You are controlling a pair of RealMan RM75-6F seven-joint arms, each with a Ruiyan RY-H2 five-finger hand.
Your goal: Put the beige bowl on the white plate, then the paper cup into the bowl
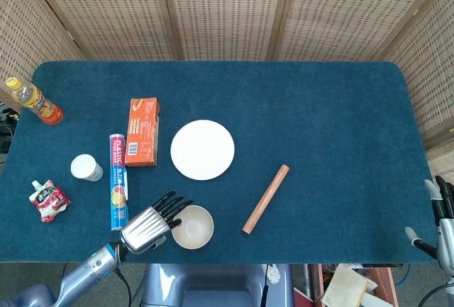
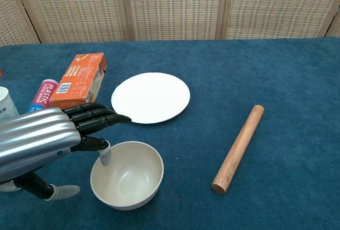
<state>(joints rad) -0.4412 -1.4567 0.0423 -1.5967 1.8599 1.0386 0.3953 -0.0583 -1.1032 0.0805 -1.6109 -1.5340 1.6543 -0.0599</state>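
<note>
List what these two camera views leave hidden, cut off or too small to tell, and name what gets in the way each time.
- Chest view: the left hand covers most of the plastic wrap roll; the paper cup is cut by the left edge.
- Either view: whether its fingers touch the bowl is unclear.
- Head view: the right hand is cut by the right edge; the pouch print is too small.

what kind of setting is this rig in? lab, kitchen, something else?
Most likely a staged test area, not a real kitchen. A table covered in blue cloth stands in front of woven folding screens, and unrelated props are scattered on it: an orange box, a wooden rolling pin and a drink bottle.
</note>
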